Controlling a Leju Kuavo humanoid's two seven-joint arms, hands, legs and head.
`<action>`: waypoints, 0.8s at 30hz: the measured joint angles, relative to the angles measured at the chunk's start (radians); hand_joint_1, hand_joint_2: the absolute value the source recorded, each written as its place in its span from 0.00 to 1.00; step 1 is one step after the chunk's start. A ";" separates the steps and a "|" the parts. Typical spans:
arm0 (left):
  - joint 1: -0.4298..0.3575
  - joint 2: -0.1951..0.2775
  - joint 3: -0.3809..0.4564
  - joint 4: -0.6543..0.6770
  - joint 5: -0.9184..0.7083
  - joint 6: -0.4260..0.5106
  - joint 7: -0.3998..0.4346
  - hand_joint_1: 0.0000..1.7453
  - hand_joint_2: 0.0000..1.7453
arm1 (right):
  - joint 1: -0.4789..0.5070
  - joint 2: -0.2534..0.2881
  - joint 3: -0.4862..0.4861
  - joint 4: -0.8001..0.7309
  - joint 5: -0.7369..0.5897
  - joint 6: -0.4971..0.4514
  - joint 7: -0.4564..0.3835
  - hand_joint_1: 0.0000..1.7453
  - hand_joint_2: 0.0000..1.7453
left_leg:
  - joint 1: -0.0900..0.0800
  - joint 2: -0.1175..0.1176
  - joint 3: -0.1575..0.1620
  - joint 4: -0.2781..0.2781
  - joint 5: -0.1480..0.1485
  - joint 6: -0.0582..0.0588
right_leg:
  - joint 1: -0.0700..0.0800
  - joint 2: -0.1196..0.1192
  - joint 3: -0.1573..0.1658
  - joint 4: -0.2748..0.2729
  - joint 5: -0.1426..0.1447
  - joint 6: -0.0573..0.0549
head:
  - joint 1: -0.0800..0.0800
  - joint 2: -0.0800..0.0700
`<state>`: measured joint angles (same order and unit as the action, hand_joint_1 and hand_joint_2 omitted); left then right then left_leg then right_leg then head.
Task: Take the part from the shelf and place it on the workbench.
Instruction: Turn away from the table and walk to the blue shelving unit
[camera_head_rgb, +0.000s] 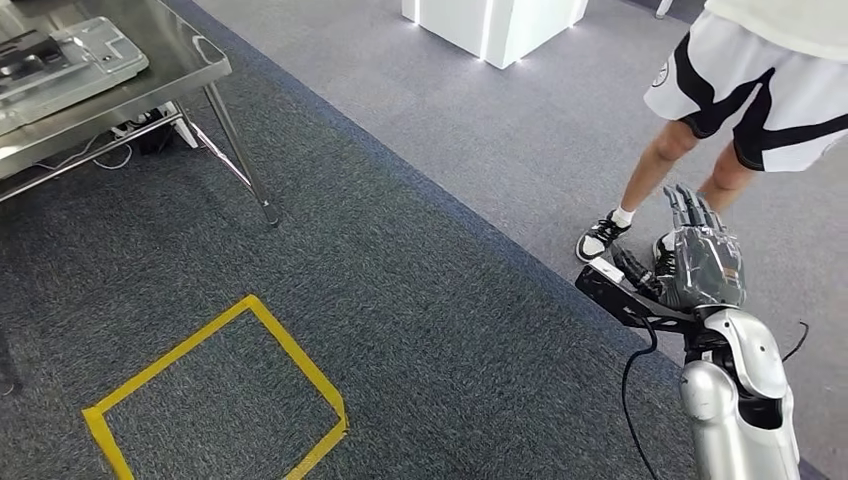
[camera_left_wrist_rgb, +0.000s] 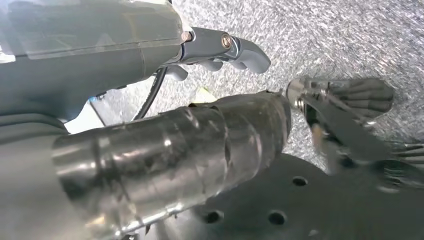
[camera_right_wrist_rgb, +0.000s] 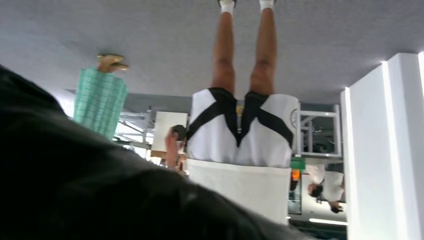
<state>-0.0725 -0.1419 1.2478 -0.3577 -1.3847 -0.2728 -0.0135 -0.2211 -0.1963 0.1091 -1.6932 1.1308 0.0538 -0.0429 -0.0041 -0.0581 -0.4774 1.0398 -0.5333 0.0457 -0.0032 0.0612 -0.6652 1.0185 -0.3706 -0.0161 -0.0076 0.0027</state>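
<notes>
- The right hand (camera_head_rgb: 700, 262) has its fingers (camera_head_rgb: 690, 208) stretched out straight, side by side, with nothing between them. The palm side faces away from the head camera.
- The left hand (camera_left_wrist_rgb: 150, 45) shows a grey finger (camera_left_wrist_rgb: 240, 46) stretched out over the carpet. Its other fingers are mostly hidden behind the cover, so I cannot tell whether they are spread or curled.
- The right arm (camera_head_rgb: 740, 400) rises from the lower right, a black cable looping beside it.
- A person (camera_head_rgb: 760, 90) in white and black shorts stands just beyond the right hand, one sneaker (camera_head_rgb: 600, 238) near it.
- The part (camera_head_rgb: 70, 55), a flat grey metal piece, lies on the steel workbench (camera_head_rgb: 180, 75) far to the upper left, well apart from both hands.
- A square of yellow tape (camera_head_rgb: 300, 365) marks the dark carpet between workbench and robot.
- A white pillar (camera_head_rgb: 495, 25) stands farther back.
</notes>
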 joint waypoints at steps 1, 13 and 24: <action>-0.001 0.001 0.000 -0.001 0.000 0.000 0.000 0.00 0.00 | 0.006 0.000 -0.004 -0.001 0.000 -0.001 -0.001 0.00 0.00 | -0.003 -0.012 0.026 -0.042 -0.012 0.003 | -0.003 0.008 -0.005 0.000 0.010 0.007 | -0.001 0.000; 0.001 0.001 -0.001 -0.003 -0.007 -0.005 0.000 0.00 0.00 | 0.079 -0.004 -0.084 -0.003 -0.001 0.005 -0.001 0.00 0.00 | 0.002 0.127 -0.117 -0.066 0.116 0.005 | -0.043 -0.077 0.016 0.219 -0.078 0.071 | 0.002 0.000; 0.025 -0.013 0.002 -0.054 -0.019 -0.056 0.077 0.00 0.00 | 0.155 0.008 -0.130 0.052 -0.002 0.001 -0.021 0.00 0.00 | 0.022 0.071 -0.226 0.214 -0.041 -0.046 | -0.003 -0.066 0.147 -0.020 -0.131 -0.016 | 0.000 0.000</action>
<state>-0.0476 -0.1553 1.2499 -0.4118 -1.4034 -0.3291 0.0639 -0.0665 -0.1881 -0.0205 -1.6415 1.1288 0.0545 -0.0644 0.0180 0.0126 -0.7036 1.2537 -0.5745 -0.0008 -0.0066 -0.0047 -0.5184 0.9987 -0.5014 -0.0324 -0.0076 0.0027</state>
